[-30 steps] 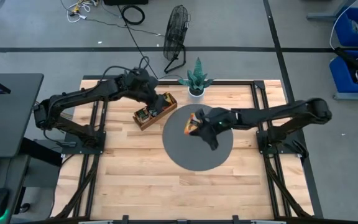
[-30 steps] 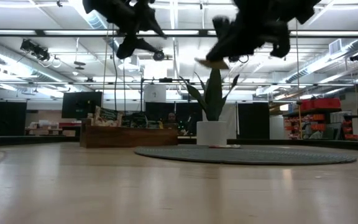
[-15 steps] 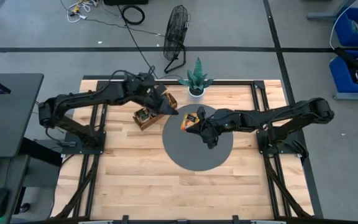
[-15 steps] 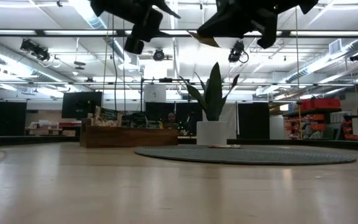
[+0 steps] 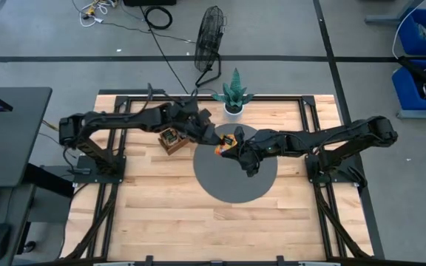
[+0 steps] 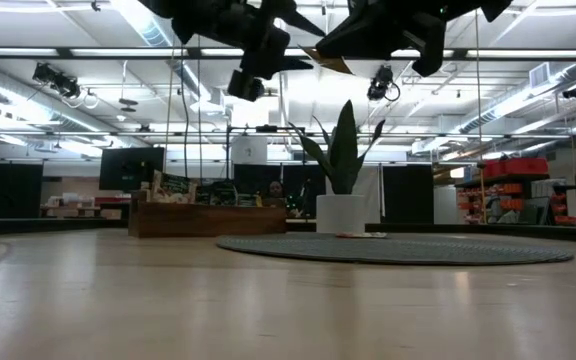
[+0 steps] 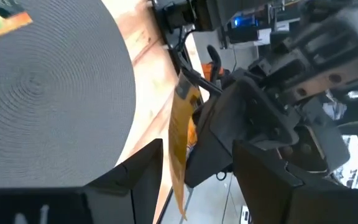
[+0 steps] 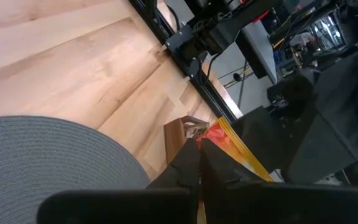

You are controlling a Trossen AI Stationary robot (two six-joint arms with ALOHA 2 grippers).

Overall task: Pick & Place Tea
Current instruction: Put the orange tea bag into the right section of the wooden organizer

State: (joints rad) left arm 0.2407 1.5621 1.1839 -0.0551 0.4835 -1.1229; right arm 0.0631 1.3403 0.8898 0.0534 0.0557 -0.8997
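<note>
An orange-yellow-red tea sachet (image 5: pixel 225 142) hangs in the air over the far left part of the round grey mat (image 5: pixel 235 181), with my right gripper (image 5: pixel 232 143) shut on it. My left gripper (image 5: pixel 214 138) has come up to it from the left and is open. In the left wrist view its two fingers stand on either side of the sachet (image 7: pixel 180 137), which shows edge-on; I cannot tell whether they touch it. A second orange sachet (image 7: pixel 5 18) lies flat on the mat. The wooden tray (image 5: pixel 173 137) stands just left of the mat. My right gripper pinches the sachet by one edge (image 8: pixel 221 138) between its two shut fingers, coming slanting down from the table's right. The sachet is lifted clear, high above the mat, and its free part (image 6: pixel 328 62) sticks out toward my left gripper.
A potted plant (image 5: pixel 233 96) stands at the table's far edge behind the mat. The tray holds several more sachets (image 6: pixel 183 190). A fan (image 5: pixel 211 37) stands on the floor beyond the table. Bare wood lies toward the near edge.
My left gripper has gone from above the tray toward the table's right and a little down, rolling as it went, until its open fingers reached the held sachet. My right gripper first rose slightly and turned, lifting the sachet, then kept still.
</note>
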